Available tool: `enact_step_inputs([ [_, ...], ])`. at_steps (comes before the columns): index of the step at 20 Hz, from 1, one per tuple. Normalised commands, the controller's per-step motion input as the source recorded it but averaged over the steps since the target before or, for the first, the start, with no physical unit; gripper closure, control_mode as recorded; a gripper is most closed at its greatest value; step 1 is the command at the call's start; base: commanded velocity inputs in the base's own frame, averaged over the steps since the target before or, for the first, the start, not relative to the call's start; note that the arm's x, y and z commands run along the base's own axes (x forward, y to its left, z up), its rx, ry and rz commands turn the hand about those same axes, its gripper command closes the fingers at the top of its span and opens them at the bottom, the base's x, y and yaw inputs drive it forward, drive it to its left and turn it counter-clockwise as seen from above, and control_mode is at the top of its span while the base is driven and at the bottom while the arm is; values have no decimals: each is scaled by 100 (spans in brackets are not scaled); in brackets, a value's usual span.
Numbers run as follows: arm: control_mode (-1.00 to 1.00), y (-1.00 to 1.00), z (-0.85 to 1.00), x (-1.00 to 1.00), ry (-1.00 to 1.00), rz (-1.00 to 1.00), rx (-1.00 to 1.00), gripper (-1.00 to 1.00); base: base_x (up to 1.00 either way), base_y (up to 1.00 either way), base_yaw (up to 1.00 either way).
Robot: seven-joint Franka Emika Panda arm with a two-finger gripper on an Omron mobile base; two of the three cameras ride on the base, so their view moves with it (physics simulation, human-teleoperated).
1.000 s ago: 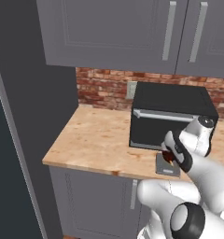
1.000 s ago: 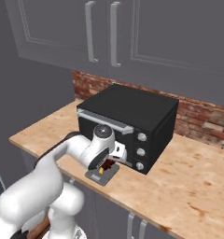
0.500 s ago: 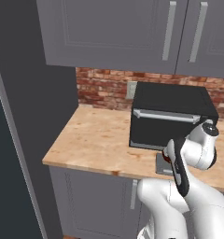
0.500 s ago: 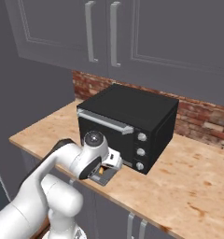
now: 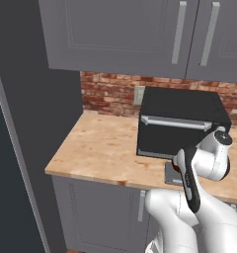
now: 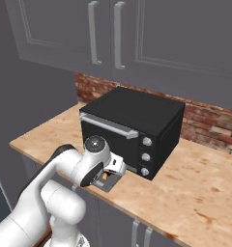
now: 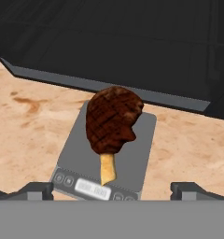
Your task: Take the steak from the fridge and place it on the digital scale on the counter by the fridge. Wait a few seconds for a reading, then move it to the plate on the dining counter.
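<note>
The steak (image 7: 113,122), a dark brown grilled piece with a pale bone end, lies flat on the digital scale (image 7: 143,140). The scale is a small grey pad with its display strip toward me, set on the counter (image 5: 100,148) in front of the black toaster oven. My gripper (image 7: 113,190) is open and holds nothing, its fingertips (image 7: 37,189) spread wide on the near side of the scale and apart from the steak. From the right base view my hand hovers just over the scale (image 6: 109,183). The scale's corner (image 5: 170,173) peeks from behind my forearm.
The black toaster oven (image 5: 182,123) stands right behind the scale. The tall slate-grey fridge (image 5: 41,99) borders the counter's left end. Grey wall cabinets (image 6: 113,34) hang overhead, over a brick backsplash (image 5: 110,94). Bare worktop stretches left of the oven (image 5: 91,143) and right of it (image 6: 205,188).
My hand has drawn back from the scale and my forearm has swung across in front of it. The steak stays lying on the scale.
</note>
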Motion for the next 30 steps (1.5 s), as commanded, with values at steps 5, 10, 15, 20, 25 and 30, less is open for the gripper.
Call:
enact_step_inputs([
  [5,-100,0,0,0,0,0,0,-100,0,0,0],
  [10,-100,2,0,0,0,0,0,-100,0,0,0],
  [15,-100,0,0,0,0,0,0,-100,0,0,0],
  [20,-100,0,0,0,0,0,0,-100,0,0,0],
  [25,-100,0,0,0,0,0,0,-100,0,0,0],
  [30,-100,0,0,0,0,0,0,-100,0,0,0],
])
